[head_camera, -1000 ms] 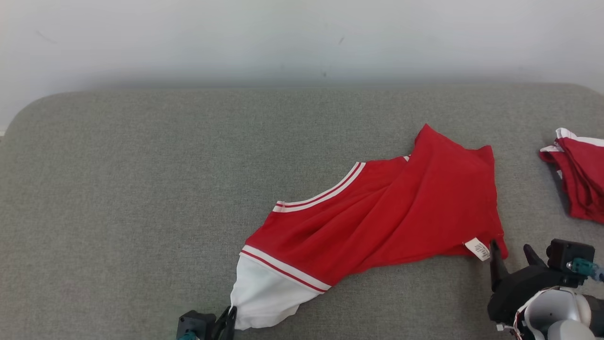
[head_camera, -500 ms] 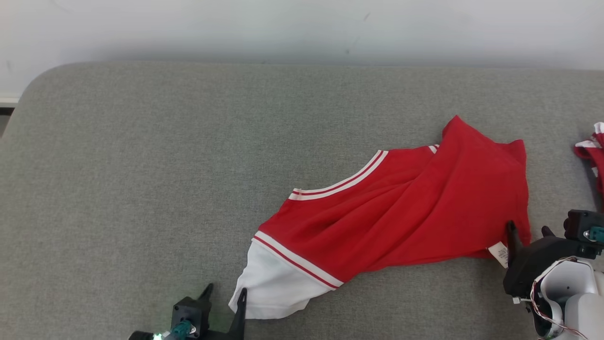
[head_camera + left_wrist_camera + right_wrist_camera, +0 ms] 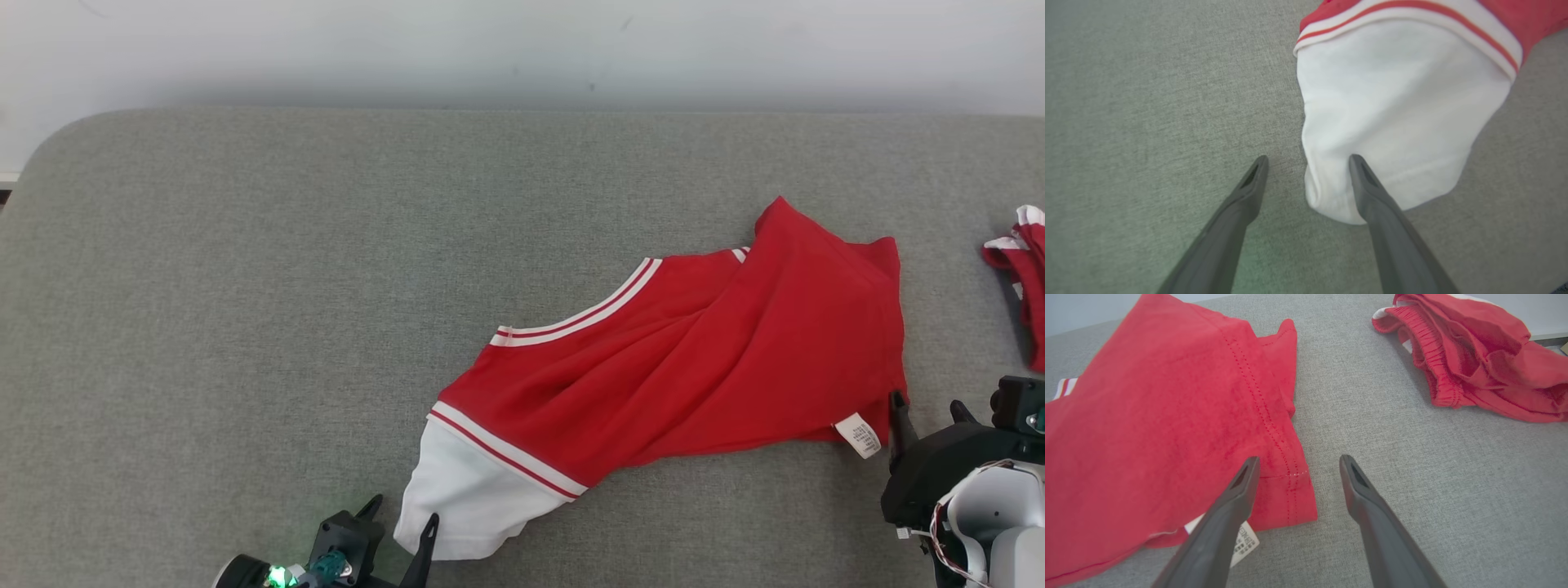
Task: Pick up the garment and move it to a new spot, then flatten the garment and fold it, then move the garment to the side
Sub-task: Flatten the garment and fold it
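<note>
Red garment (image 3: 694,367) with white striped sleeve on grey cushion (image 3: 245,327).

Head camera: mounted high, facing forward and down across the grey fabric-covered desk (image 3: 245,286) to the pale wall (image 3: 522,41). It stands far enough off to take in the whole red garment (image 3: 735,351), with the left claw (image 3: 404,508) and right claw (image 3: 927,400) at its bottom edge. Left wrist camera: close above the desk, facing along its own fingers (image 3: 1245,204) at the garment's white sleeve (image 3: 1392,102), also seen from the head. Right wrist camera: low and near, facing across the labelled hem corner (image 3: 1290,498) towards a second red pile (image 3: 1474,355), both shared with the head view's right side.
</note>
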Controlling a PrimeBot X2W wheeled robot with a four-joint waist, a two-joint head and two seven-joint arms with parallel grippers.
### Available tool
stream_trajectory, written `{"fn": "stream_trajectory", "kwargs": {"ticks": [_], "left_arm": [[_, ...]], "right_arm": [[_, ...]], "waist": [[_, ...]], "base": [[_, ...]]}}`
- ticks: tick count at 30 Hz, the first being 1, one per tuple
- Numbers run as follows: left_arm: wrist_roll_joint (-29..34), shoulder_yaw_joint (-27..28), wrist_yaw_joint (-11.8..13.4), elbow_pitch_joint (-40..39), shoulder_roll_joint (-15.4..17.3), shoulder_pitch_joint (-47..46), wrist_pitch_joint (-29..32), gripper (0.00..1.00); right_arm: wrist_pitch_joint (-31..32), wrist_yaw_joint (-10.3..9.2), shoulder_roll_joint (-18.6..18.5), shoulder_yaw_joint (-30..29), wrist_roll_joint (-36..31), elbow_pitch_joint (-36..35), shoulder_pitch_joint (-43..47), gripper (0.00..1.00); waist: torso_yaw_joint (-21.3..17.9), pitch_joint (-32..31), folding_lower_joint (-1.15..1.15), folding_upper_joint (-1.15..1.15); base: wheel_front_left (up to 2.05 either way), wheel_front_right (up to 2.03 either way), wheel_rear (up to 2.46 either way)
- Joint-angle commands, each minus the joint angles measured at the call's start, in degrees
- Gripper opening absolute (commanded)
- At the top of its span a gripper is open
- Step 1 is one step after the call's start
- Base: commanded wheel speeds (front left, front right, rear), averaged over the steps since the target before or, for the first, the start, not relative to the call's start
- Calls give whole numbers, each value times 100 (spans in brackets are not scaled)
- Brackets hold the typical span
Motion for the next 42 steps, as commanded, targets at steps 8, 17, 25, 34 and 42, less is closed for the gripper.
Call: {"fn": "stream_trajectory", "kwargs": {"ticks": [8,17,25,34,42], "left_arm": [[-127,-104,-84,-115,88,15,402,75],[-273,-75,-2,-316,204,198,568,0],[-302,-103,52,-444,240,178,635,0],[-329,-106,114,-457,259,34,630,0],[-332,-134,146,-394,262,-20,597,0]], "right_arm": [[115,-13,61,65,-51,-50,-11,100],[499,-13,24,104,-106,90,-173,100],[775,-13,-156,-19,-214,377,-431,100],[874,-13,-251,163,-157,727,-665,90],[824,-13,-415,422,-4,934,-702,0]], "waist": [[-125,34,0,-1],[-103,109,0,-1],[-41,245,0,-1],[-29,444,0,-1],[-49,454,0,-1]], "base": [[0,0,0],[0,0,0],[0,0,0],[0,0,0],[0,0,0]]}}
